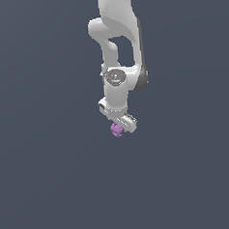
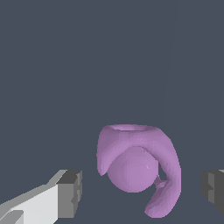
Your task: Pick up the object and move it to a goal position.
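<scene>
The object [image 1: 116, 130] is a small light-purple lumpy thing lying on the dark grey floor, just under the white hand of my arm. In the wrist view the object [image 2: 131, 168] looks like a rounded ball with a curved shell over it. My gripper [image 2: 142, 192] is open around it. One grey fingertip [image 2: 70, 194] stands on one side and the other fingertip [image 2: 214, 190] on the opposite side. There is a gap between each pad and the object. In the exterior view my gripper [image 1: 119, 127] is right at the object and partly hides it.
The flat dark grey floor [image 1: 53, 179] stretches all round. My white arm [image 1: 116, 48] comes down from the top of the exterior view. No other objects show.
</scene>
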`<state>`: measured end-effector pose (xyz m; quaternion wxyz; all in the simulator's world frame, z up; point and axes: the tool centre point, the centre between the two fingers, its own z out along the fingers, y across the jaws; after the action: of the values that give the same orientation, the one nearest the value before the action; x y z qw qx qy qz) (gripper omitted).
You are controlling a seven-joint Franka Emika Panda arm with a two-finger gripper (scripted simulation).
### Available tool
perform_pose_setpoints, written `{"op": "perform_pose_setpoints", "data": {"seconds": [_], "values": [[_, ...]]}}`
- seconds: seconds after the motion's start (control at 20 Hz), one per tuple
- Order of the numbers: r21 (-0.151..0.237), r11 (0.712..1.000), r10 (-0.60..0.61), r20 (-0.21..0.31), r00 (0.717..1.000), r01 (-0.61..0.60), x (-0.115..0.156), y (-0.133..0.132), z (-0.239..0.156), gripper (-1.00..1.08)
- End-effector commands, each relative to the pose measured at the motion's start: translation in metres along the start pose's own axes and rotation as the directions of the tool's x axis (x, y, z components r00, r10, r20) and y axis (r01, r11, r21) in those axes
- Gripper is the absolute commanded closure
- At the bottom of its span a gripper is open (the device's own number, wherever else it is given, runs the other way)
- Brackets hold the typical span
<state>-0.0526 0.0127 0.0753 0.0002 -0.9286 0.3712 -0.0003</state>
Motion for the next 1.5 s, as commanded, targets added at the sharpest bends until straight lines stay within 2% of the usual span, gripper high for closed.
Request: {"op": "perform_pose_setpoints", "data": {"seconds": [0.0,0.45,0.5,1.1,1.45], "values": [[-0.001,1.0,0.002,0.001,1.0,-0.002,0.0,0.001,0.012,-0.92],[-0.001,1.0,0.003,0.0,1.0,-0.003,0.0,0.0,0.036,-0.92],[-0.001,1.0,0.003,0.0,1.0,-0.003,0.0,0.0,0.036,1.08],[0.001,1.0,0.003,0.0,1.0,-0.003,0.0,0.0,0.034,1.08],[0.001,1.0,0.003,0.0,1.0,-0.003,0.007,0.003,0.011,1.08]]}}
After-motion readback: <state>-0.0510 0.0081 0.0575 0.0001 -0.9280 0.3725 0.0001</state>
